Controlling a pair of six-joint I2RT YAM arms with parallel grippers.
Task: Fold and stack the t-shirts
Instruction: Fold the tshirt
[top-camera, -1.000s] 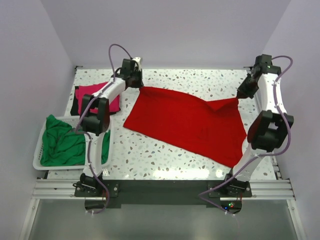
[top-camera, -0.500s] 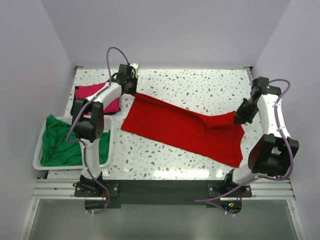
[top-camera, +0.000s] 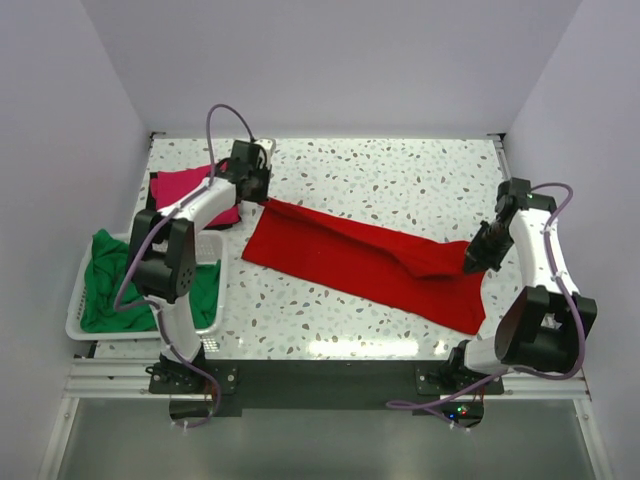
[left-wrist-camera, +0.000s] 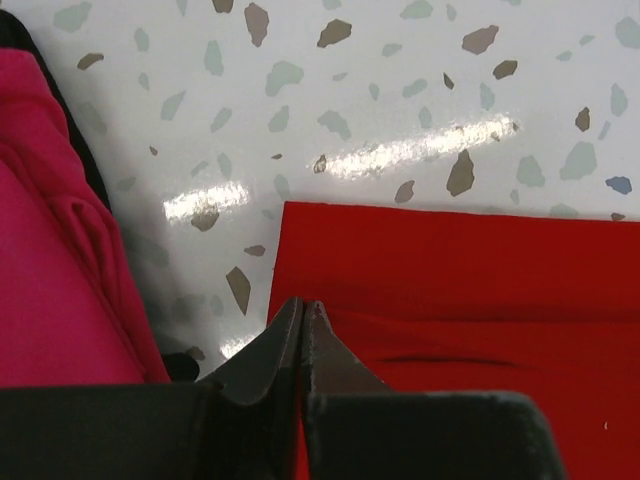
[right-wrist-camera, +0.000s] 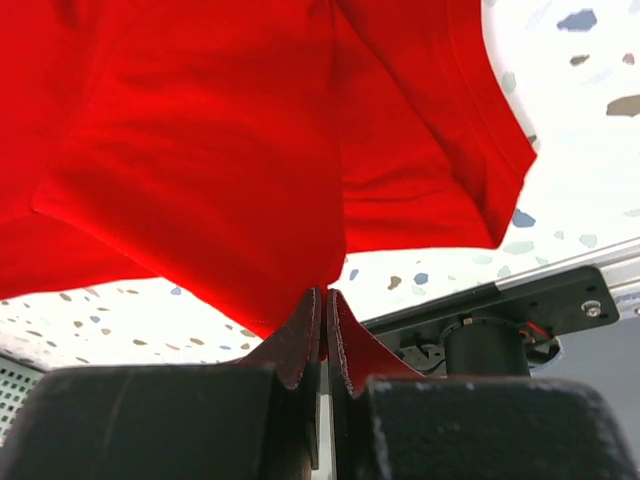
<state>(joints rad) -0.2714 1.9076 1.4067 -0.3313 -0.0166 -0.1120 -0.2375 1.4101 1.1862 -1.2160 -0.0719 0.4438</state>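
Top view: red t-shirt (top-camera: 370, 262) lies on the desk (top-camera: 380, 175), right of the basket (top-camera: 72, 310). Green t-shirt (top-camera: 110, 285) is bunched in the basket. Pink t-shirt (top-camera: 185, 190) sits folded just behind the basket. Left gripper (top-camera: 262, 190) holds the red corner nearest the basket, right gripper (top-camera: 475, 262) the corner farthest from it.

Change over the last second: both grippers have come toward the arm bases, dragging the back edge with them. The red cloth was a broad flat sheet and is now a narrower slanted band. The right side has travelled further than the left. I read this as a lengthwise fold mid-way, with the edge not laid down yet.

Left wrist: left gripper (left-wrist-camera: 302, 305) has its jaws pressed together, tips right at the red t-shirt (left-wrist-camera: 470, 270) corner, so it looks pinched. A flat red layer lies beyond on the desk (left-wrist-camera: 330, 110). Pink t-shirt (left-wrist-camera: 50, 260) is on the basket side, close but apart from the red.

Right wrist: right gripper (right-wrist-camera: 322, 295) jaws are clamped on a fold of the red t-shirt (right-wrist-camera: 200, 130). Cloth hangs off the tips, lifted clear of the desk (right-wrist-camera: 590, 170).

Meaning: first fold on red is underway. The green one isn't folded and nothing is stacked on pink yet.
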